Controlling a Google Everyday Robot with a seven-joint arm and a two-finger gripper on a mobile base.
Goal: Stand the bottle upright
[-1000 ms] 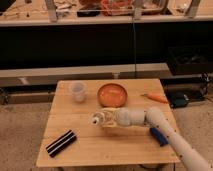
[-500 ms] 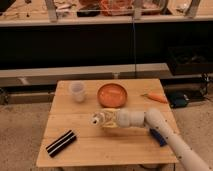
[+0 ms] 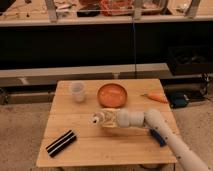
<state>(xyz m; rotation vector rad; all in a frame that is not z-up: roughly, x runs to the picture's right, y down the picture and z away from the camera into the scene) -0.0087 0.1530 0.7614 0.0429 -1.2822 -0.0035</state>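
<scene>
On the wooden table (image 3: 70, 117) the bottle (image 3: 101, 119) lies sideways at your gripper (image 3: 111, 119), can't tell if it's clamped, uprighting not done yet.

Pale wooden table (image 3: 70, 116) on speckled floor (image 3: 20, 137), dark shelving (image 3: 75, 47) behind (dimly lit)

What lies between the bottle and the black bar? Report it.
Only bare tabletop, as the camera view shows. The gripper is at the bottle, on the side away from the black bar.
</scene>
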